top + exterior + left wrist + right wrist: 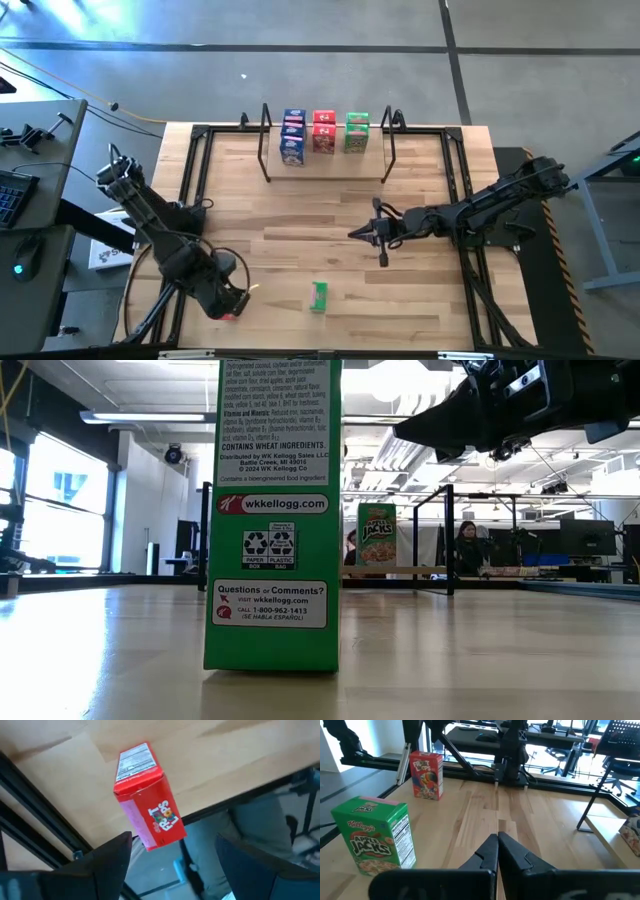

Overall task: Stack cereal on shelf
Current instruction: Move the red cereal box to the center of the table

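Note:
The shelf (325, 165) stands at the table's far middle and bears stacks of blue (293, 137), red (323, 132) and green (357, 132) cereal boxes. A green box (318, 297) stands upright on its bottom end at the near middle, filling the low view (272, 510). A red box (150, 795) stands upright at the near left edge and also shows in the right wrist view (426, 775). My left gripper (175, 862) is open above the red box, its fingers higher than the box's top, apart from it. My right gripper (497, 851) is shut and empty above the table's middle (365, 233).
A black metal frame (190, 190) runs along the table's left and right sides. The red box stands close to the table's near edge (240, 795). Bare tabletop (300, 230) lies between the shelf and the green box. A person (467, 547) sits in the room beyond.

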### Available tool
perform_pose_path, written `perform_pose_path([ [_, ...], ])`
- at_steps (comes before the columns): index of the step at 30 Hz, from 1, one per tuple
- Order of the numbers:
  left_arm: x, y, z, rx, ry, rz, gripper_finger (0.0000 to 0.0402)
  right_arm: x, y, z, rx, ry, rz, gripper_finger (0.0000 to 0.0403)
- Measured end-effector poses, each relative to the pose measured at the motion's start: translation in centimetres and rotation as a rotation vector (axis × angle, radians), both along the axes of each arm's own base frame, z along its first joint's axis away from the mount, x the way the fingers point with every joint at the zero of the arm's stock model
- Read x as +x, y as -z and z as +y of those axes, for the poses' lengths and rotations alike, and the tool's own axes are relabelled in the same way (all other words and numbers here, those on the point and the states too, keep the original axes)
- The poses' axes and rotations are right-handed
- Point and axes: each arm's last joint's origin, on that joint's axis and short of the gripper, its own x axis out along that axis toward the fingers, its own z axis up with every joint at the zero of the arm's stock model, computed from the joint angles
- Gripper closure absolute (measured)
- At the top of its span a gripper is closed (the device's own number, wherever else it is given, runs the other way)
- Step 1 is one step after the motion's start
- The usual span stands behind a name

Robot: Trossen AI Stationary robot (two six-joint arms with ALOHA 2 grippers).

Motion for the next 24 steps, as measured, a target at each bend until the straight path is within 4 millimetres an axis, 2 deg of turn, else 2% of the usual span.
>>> perform_pose_path([
  [11,-0.6,1.7,-2.2,0.077,-0.133,0.013,0.0121,0.0,0.0,0.0,0.009,-0.004,0.000,0.0403],
  [24,-0.6,3.0,-3.9,0.070,-0.165,0.030,0.0121,0.0,-0.1,0.0,0.011,-0.003,-0.003,0.0403],
])
